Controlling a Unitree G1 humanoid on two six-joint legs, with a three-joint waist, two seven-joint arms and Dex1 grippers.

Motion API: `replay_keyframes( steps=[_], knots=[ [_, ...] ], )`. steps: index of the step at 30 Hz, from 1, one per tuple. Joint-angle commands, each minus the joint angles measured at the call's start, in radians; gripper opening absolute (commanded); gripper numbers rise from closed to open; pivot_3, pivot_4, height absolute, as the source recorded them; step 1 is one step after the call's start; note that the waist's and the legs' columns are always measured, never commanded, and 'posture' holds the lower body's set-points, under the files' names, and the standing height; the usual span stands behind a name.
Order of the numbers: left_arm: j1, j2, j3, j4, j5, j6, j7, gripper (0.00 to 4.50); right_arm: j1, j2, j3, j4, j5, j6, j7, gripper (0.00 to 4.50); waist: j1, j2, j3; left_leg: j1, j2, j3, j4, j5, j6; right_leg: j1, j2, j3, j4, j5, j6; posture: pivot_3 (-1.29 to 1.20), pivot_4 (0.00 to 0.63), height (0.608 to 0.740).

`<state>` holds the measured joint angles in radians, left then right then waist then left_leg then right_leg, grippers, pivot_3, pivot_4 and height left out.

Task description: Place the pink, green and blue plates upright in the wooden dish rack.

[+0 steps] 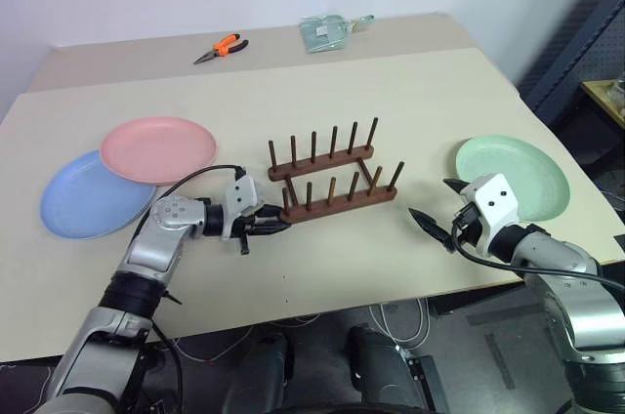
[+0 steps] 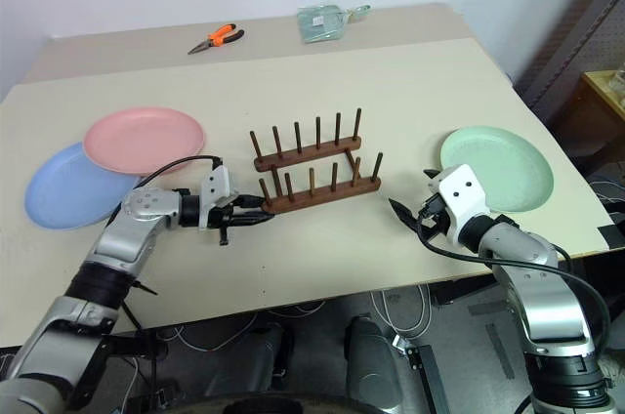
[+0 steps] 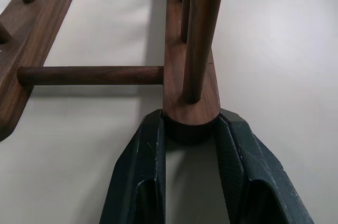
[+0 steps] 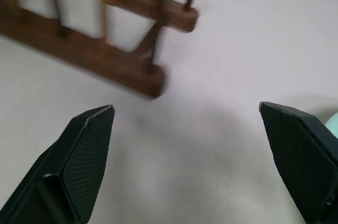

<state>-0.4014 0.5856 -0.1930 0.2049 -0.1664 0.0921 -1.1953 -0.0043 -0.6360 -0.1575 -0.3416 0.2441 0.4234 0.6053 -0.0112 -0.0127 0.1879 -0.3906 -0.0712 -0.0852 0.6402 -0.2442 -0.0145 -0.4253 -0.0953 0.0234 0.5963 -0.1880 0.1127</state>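
I'm seeing my left gripper (image 3: 190,134) clamping the near bar's end of the wooden dish rack (image 1: 332,175), which is standing mid-table. My right gripper (image 4: 190,155) is hanging spread wide, gripping nothing, between the rack and the green plate (image 1: 515,175). The pink plate (image 1: 158,148) is lying flat, overlapping the blue plate (image 1: 88,199), on the table's left side

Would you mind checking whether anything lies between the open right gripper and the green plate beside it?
Nothing visible does. The right gripper, jaws wide open, hovers over bare table with the green plate just beyond its wrist. It points toward the wooden dish rack, away from the plate, so it must turn first.
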Motion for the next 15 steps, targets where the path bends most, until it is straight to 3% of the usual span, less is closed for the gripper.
replay_keyframes(
  steps=[1,6,9,12,15],
  knots=[
    [0.019,0.029,0.002,-0.039,-0.004,0.042,-0.012,1.22,-0.012,-0.022,-0.021,0.013,-0.013,-0.033,0.008,4.5,0.001,0.0,0.0,0.0,0.0,0.0,0.0,0.0,0.0,0.0,0.0,0.0,0.0,0.0,0.0,0.0,0.15,0.739],
    [0.055,0.065,0.057,-0.035,0.009,0.111,0.079,3.6,0.042,-0.082,-0.065,0.031,-0.019,-0.046,0.052,4.5,0.002,0.0,0.0,0.0,0.0,0.0,0.0,0.0,0.0,0.0,0.0,0.0,0.0,0.0,0.0,0.0,0.15,0.739],
    [0.154,0.132,0.111,-0.124,-0.043,0.192,0.068,3.67,0.08,-0.103,-0.077,-0.022,0.034,-0.028,0.113,3.21,-0.011,0.0,0.0,0.001,0.001,0.0,-0.001,0.0,0.001,0.0,0.0,0.0,0.001,0.0,0.0,0.0,0.15,0.739],
    [0.279,0.183,0.141,-0.282,-0.124,0.279,0.041,2.67,0.101,-0.106,-0.048,-0.079,0.068,0.0,0.151,1.56,-0.029,0.001,-0.001,0.003,0.003,0.001,-0.003,0.0,0.001,0.0,0.002,0.001,0.001,-0.002,0.003,0.0,0.15,0.739],
    [0.353,0.167,0.13,-0.425,-0.184,0.352,0.066,1.17,0.097,-0.094,0.012,-0.101,0.053,0.004,0.159,0.04,-0.026,0.002,-0.001,0.003,0.003,0.001,-0.004,0.0,0.001,0.0,0.001,0.001,0.0,-0.003,0.003,0.0,0.15,0.739]
  ],
)
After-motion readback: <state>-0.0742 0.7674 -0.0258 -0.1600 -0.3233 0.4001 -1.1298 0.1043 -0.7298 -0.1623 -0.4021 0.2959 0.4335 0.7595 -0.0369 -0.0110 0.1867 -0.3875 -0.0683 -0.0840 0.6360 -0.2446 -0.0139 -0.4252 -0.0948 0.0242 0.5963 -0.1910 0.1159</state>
